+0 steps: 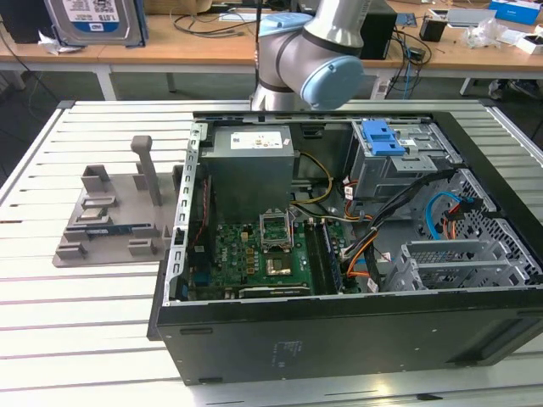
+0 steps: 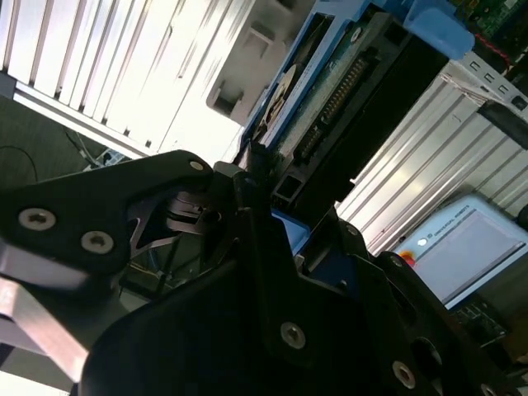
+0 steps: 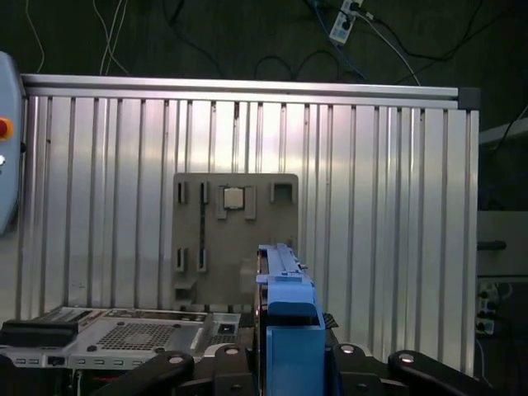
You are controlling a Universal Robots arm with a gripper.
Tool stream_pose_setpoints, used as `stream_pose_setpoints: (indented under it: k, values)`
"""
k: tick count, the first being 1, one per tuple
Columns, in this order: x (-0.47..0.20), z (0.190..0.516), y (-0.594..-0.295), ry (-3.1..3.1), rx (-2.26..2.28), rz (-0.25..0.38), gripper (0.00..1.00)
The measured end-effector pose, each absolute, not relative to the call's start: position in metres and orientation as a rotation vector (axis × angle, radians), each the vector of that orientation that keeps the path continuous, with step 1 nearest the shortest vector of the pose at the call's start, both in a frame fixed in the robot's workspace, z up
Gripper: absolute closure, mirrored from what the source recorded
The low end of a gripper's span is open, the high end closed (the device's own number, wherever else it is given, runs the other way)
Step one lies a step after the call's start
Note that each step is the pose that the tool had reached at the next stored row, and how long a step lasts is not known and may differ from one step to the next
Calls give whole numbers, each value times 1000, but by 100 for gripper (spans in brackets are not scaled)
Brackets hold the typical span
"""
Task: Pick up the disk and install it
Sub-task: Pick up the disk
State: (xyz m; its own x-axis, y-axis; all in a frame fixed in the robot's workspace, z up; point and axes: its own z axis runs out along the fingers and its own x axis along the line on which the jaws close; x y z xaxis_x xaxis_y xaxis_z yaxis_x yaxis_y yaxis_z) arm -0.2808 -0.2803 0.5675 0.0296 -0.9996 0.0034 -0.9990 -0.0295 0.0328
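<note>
The disk (image 1: 93, 21), silver with a white-and-blue label and blue side rails, hangs high over the table at the exterior view's far left, above the grey fixture plate (image 1: 110, 216). In the first wrist view I see the disk (image 3: 279, 268) edge-on, its blue rail running down between the black fingers (image 3: 169, 363) of my gripper (image 3: 289, 359), which is shut on it. The second wrist view shows the disk's underside and connector (image 2: 330, 99) held in the gripper (image 2: 272, 214). The grey metal drive bay (image 1: 407, 165) with its blue latch (image 1: 382, 136) sits inside the open computer case (image 1: 339, 339).
The arm's shoulder (image 1: 327, 64) stands behind the case. The case holds a motherboard (image 1: 254, 254), a power supply (image 1: 250, 165) and loose cables (image 1: 365, 246). The slatted table (image 1: 76, 339) lies bare in front of the fixture. Desks with clutter (image 1: 475, 25) run along the back.
</note>
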Motion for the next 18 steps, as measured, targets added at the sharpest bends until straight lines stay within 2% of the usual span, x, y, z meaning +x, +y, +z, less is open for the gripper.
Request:
stream_pose_setpoints:
  k: [7, 18]
  values:
    - [-239, 556, -281, -2168, 2234, -33, 63]
    - [-208, 530, -282, -2168, 2233, -31, 63]
